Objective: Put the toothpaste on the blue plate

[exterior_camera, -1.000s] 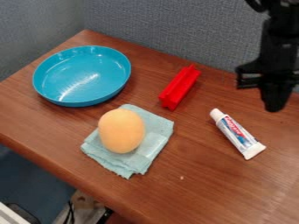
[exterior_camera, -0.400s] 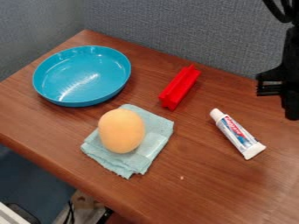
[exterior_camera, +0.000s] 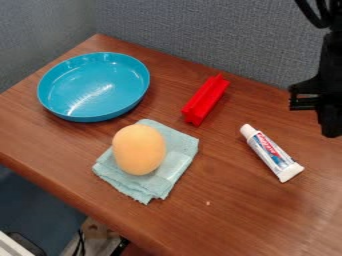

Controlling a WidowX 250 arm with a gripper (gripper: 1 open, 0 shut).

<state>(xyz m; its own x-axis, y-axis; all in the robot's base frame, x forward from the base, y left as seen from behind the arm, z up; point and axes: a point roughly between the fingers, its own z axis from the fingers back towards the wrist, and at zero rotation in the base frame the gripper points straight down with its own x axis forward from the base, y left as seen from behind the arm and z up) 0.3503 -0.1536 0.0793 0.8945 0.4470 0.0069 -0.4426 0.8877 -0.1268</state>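
Observation:
The toothpaste, a small white tube with red and blue markings, lies flat on the wooden table at the right, its cap pointing toward the back. My gripper is a dark shape hanging at the right edge, just right of and above the tube. It is shut, points down and holds nothing. The blue plate, a round turquoise dish with a raised rim, sits empty at the far left of the table.
A red rectangular block lies between the plate and the tube. An orange rounded object rests on a pale teal cloth near the front. The table's front edge runs diagonally below it.
My gripper has shifted a little toward the right edge of the picture since the oldest frame and has hardly moved since. The toothpaste and everything else lie unchanged.

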